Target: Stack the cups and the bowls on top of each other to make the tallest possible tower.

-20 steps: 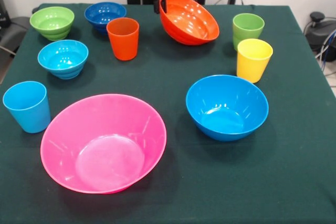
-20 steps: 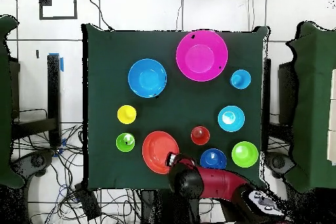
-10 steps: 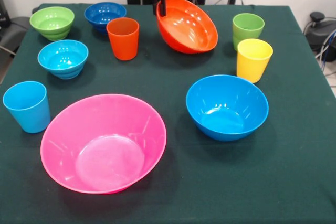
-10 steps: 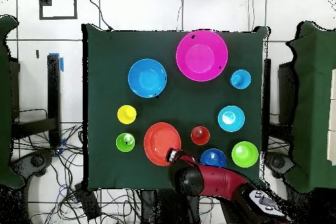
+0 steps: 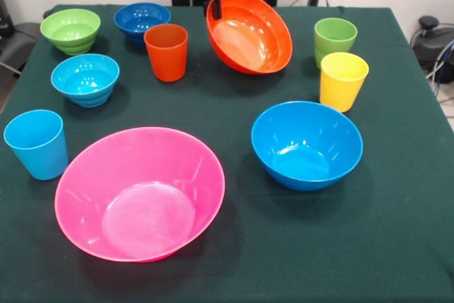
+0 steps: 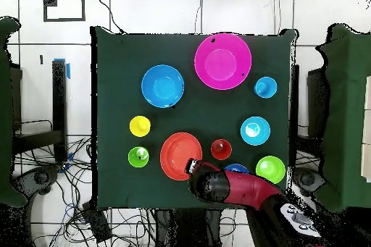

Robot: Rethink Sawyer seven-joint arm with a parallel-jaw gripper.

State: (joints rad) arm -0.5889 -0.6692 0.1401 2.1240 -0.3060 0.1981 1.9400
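Orange bowl [image 5: 250,32] rim pinched between jaws, tilted.

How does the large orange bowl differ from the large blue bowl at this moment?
The large glossy orange plastic bowl is tipped up on edge, its opening facing the camera; the large glossy blue plastic bowl sits flat and upright. The gripper is shut on the orange bowl's rim; nothing touches the blue bowl. The orange bowl is at the table's far edge, the blue bowl nearer the middle. Both are smooth, empty and similar in size.
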